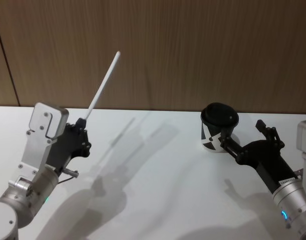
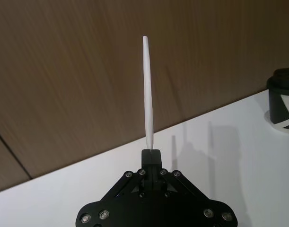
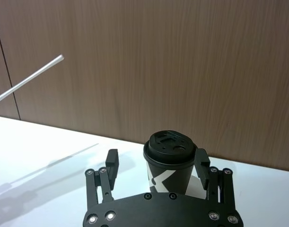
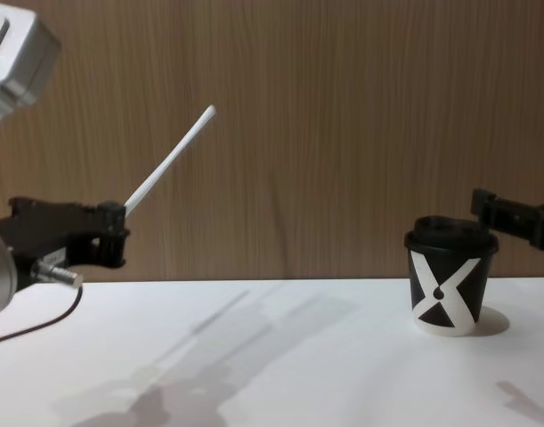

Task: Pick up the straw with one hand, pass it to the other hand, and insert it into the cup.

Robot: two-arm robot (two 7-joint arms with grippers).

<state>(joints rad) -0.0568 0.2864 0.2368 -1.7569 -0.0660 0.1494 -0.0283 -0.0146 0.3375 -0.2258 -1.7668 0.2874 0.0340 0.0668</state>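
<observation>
Watching remotely, I see the white surface (image 1: 158, 190) beneath both arms. My right pincer (image 1: 243, 134) sits low over it, fingers apart; my left pincer (image 1: 83, 121) is clamped on the straw (image 1: 103, 85). The lidded cup (image 1: 218, 125) stands upright just ahead of the right pincer's fingertips. The straw slants up and away from the left pincer's tips.

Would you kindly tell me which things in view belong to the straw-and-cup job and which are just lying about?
Part of the job:
straw, gripped at its lower end by the left end effector
cup, upright, lid on
right end effector, open, one finger on each side of the cup

Just there:
table
wood-panelled wall
</observation>
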